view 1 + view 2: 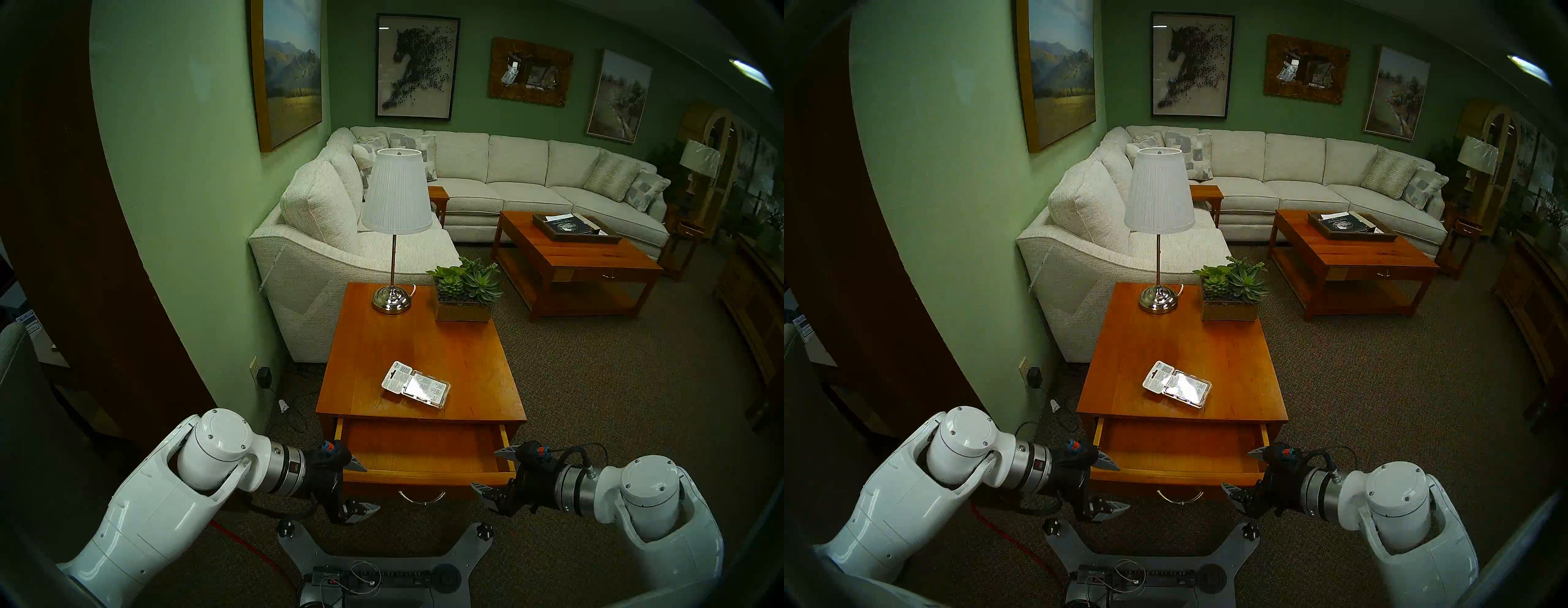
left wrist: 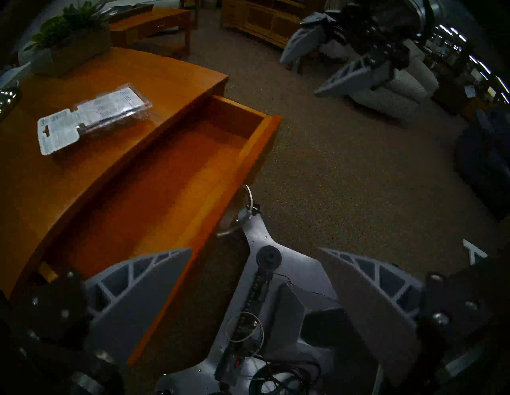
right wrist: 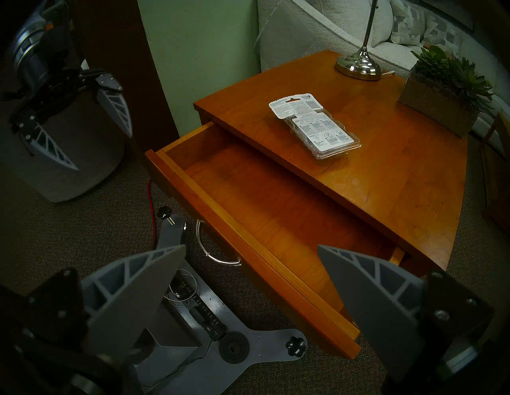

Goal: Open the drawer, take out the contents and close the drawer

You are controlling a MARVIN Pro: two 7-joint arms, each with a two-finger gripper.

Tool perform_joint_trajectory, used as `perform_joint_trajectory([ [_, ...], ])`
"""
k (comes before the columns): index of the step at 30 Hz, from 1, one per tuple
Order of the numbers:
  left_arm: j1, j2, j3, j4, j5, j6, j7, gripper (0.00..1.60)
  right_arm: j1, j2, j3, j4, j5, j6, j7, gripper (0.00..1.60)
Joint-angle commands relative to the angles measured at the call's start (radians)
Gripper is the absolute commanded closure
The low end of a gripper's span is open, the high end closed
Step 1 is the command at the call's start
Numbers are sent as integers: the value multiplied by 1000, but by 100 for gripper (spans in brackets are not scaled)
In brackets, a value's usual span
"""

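Note:
The orange-brown wooden drawer (image 1: 424, 454) of the side table (image 1: 479, 352) stands pulled out, and its floor is bare. Its curved silver pull (image 1: 422, 497) hangs on the front. The clear blister pack (image 1: 416, 384) with the white card lies flat on the table top, just behind the drawer opening; the right wrist view shows it too (image 3: 314, 127). My left gripper (image 1: 371, 488) is open and empty at the drawer's front left corner. My right gripper (image 1: 484, 469) is open and empty at the front right corner.
A lamp (image 1: 392, 297) and a succulent planter (image 1: 464, 297) stand at the back of the side table. My grey base (image 1: 382, 560) sits on the carpet below the drawer front. A white sofa (image 1: 322, 263) is to the left and a coffee table (image 1: 572, 263) is far right.

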Motion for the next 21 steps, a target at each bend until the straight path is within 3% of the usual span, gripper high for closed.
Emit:
perform_joint_trajectory([
  [1,113,110,-18,-87,-37,11,-37,0,10,0,2,-32,4,-6,1,0],
  [7,192,118,-34,-111,-52,35,40,0,7,0,4,-39,4,-4,0,0],
  [10,262,83,-63,-118,-31,37,127,0,5,-1,5,-43,4,-3,-1,0],
  [11,230,68,-39,-89,-16,45,110,0,5,-1,6,-43,4,-3,-1,0],
  [13,298,32,-74,-104,-3,26,191,0,4,-1,6,-45,3,-3,-2,0],
  [14,269,14,-58,-77,15,33,167,0,4,-1,6,-45,3,-2,-2,0],
  [16,302,-22,-68,-80,25,17,245,0,3,-1,6,-46,3,-2,-2,0],
  [17,276,-13,-48,-63,25,17,222,0,3,-1,6,-46,3,-2,-2,0],
  [18,284,-46,-49,-61,38,12,269,0,3,-1,7,-47,3,-1,-3,0],
  [21,255,-69,-11,-42,43,12,318,0,2,-1,7,-47,3,-1,-3,0],
])
